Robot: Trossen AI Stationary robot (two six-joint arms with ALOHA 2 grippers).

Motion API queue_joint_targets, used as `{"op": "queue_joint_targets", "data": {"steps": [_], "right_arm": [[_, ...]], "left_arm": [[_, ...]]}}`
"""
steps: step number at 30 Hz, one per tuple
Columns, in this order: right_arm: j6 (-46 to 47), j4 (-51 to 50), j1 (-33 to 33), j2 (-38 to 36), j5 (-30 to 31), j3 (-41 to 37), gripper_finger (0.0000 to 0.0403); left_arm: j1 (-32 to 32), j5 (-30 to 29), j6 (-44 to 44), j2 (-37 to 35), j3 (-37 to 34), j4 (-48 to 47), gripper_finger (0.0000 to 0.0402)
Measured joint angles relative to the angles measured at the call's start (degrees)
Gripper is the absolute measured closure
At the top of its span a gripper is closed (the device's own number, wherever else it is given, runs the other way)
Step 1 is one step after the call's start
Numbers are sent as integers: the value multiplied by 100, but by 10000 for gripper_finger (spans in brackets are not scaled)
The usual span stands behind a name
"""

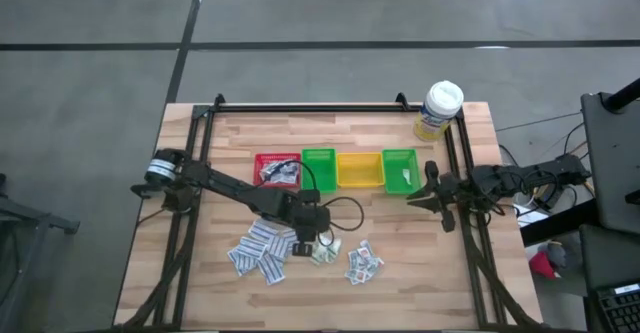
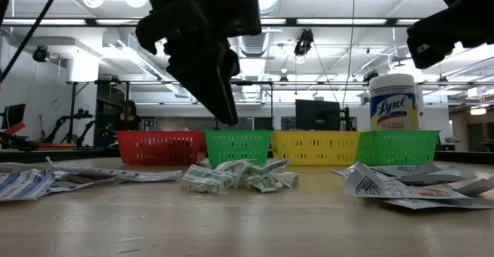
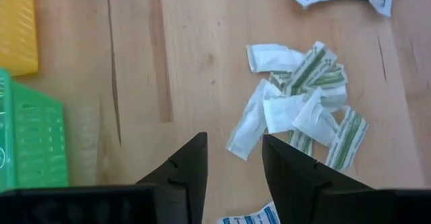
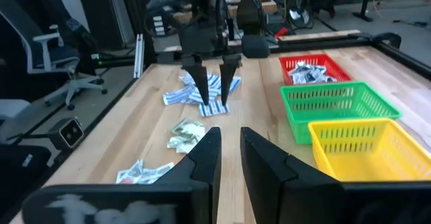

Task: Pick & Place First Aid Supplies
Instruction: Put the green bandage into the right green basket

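The first aid supplies lie loose on the wooden table in three heaps: blue-print packets (image 1: 258,251), green-print packets (image 3: 303,96) and grey-print packets (image 1: 362,263). More packets lie in the red bin (image 1: 262,160). My left gripper (image 3: 232,150) hangs open above the table, pointing steeply down. It is just short of the green-print heap, and one packet's end shows below the gap between its fingers. In the low view its fingertips (image 2: 228,116) are well clear of the packets. My right gripper (image 4: 229,153) is at the table's right side, pointing level toward the bins, its fingers a narrow gap apart and holding nothing.
A row of bins stands behind the heaps: the red one, a green bin (image 1: 318,169), a yellow bin (image 1: 359,170) and a second green bin (image 1: 399,171) with a white packet in it. A yellow-labelled wipes bottle (image 1: 440,110) stands at the far right corner. A black frame rail (image 1: 300,109) borders the table.
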Motion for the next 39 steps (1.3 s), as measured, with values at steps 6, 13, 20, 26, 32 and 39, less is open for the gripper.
{"op": "queue_joint_targets", "data": {"steps": [6,13,20,26,32,39], "right_arm": [[1,4,0,20,0,-10,351],[6,51,0,13,2,12,343],[3,63,0,10,2,12,335],[3,71,0,17,2,14,329],[45,87,0,18,2,18,331],[45,95,0,17,2,18,343]], "left_arm": [[-2,91,60,44,-32,167,266],[34,135,224,430,-38,245,266],[54,142,222,588,-25,301,266],[80,152,303,913,86,351,266],[159,178,294,1158,240,392,266],[180,261,286,1139,259,348,279]]}}
